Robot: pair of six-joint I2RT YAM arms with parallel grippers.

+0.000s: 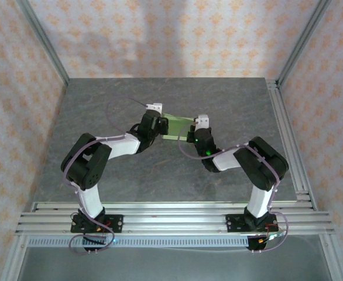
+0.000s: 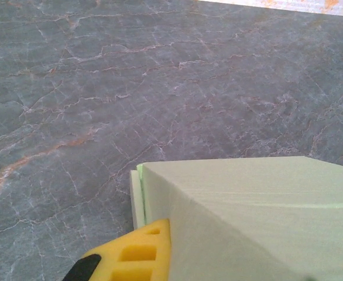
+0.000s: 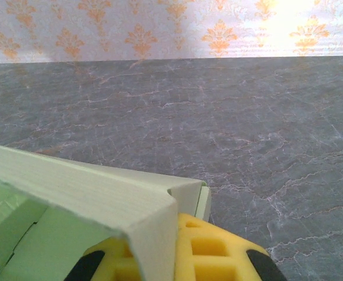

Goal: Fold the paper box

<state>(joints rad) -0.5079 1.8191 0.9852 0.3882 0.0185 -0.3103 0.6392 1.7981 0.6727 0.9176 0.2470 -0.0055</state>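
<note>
The paper box (image 1: 176,126), pale green card partly folded up, sits mid-table between both arms. My left gripper (image 1: 160,124) is at its left end and my right gripper (image 1: 194,131) at its right end. In the left wrist view a yellow finger (image 2: 130,252) presses against a raised wall of the box (image 2: 265,199); the other finger is hidden behind the card. My left gripper (image 2: 170,231) is shut on that wall. In the right wrist view a folded corner of the box (image 3: 83,187) stands between the yellow fingers (image 3: 218,252), with my right gripper (image 3: 171,225) shut on it.
The grey marble table (image 1: 101,105) stretches open on all sides of the box. Aluminium rails (image 1: 171,213) run along the near edge and another rail (image 1: 288,140) down the right side. Patterned walls (image 1: 177,35) close off the back and sides.
</note>
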